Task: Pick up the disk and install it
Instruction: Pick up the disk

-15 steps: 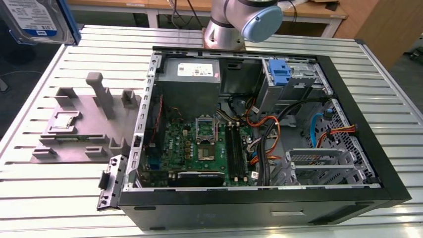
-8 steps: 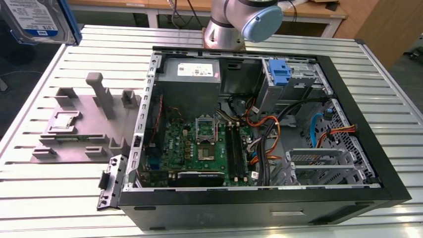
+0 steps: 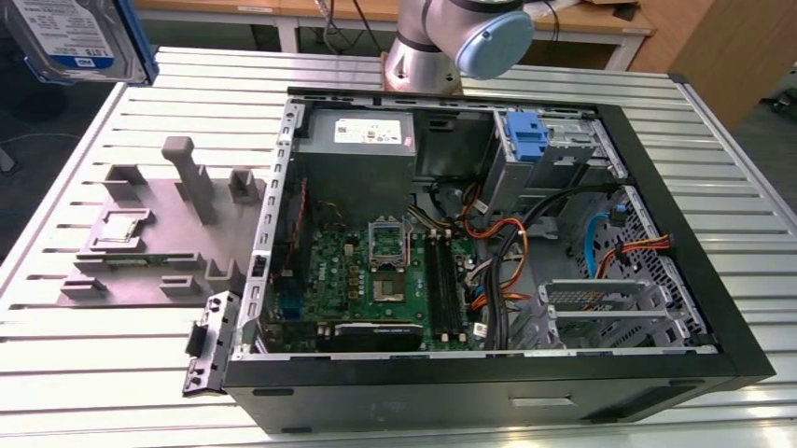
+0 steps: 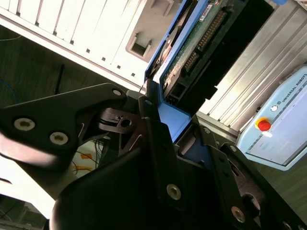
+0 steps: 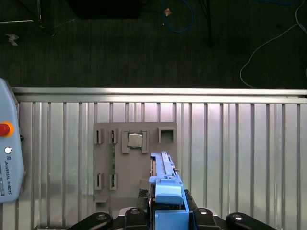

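Observation:
The disk (image 3: 77,37) hangs high above the table at the exterior view's far left, its white-and-blue label facing the camera and a blue rail along its edge. In the second wrist view the disk (image 4: 192,43) shows its green circuit side and connector, and my gripper (image 4: 172,124) is shut on its blue-railed end. In the first wrist view the disk (image 5: 165,187) is seen edge-on, standing out from my gripper (image 5: 168,213) above the grey fixture plate (image 5: 134,163).
An open computer case (image 3: 498,233) lies on the slatted metal table (image 3: 100,373), with a blue bracket (image 3: 529,140) in its drive bay and loose cables nearby. The grey fixture plate (image 3: 137,252) holds a chip (image 5: 134,140). A teach pendant (image 5: 7,153) lies on the table.

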`<state>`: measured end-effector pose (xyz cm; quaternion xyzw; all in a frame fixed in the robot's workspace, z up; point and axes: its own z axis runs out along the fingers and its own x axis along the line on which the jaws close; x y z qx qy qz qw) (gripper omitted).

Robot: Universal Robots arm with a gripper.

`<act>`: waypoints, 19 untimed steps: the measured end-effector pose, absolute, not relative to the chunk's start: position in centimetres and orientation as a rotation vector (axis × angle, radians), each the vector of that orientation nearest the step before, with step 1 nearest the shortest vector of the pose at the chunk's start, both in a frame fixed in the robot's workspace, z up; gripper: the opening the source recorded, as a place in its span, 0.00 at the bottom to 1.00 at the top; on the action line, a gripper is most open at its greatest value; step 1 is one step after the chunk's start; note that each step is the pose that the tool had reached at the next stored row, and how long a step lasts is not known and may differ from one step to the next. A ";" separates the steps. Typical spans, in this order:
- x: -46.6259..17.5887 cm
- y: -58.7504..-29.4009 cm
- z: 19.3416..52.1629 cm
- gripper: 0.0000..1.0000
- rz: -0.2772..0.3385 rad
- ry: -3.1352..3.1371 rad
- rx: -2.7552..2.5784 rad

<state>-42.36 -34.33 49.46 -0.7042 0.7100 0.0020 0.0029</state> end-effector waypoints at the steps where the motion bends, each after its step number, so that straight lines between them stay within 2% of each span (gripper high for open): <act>1: -42.3 -34.3 49.5 0.37 0.006 2.226 -2.208; 19: -41.2 -34.3 49.5 0.37 0.006 2.226 -2.208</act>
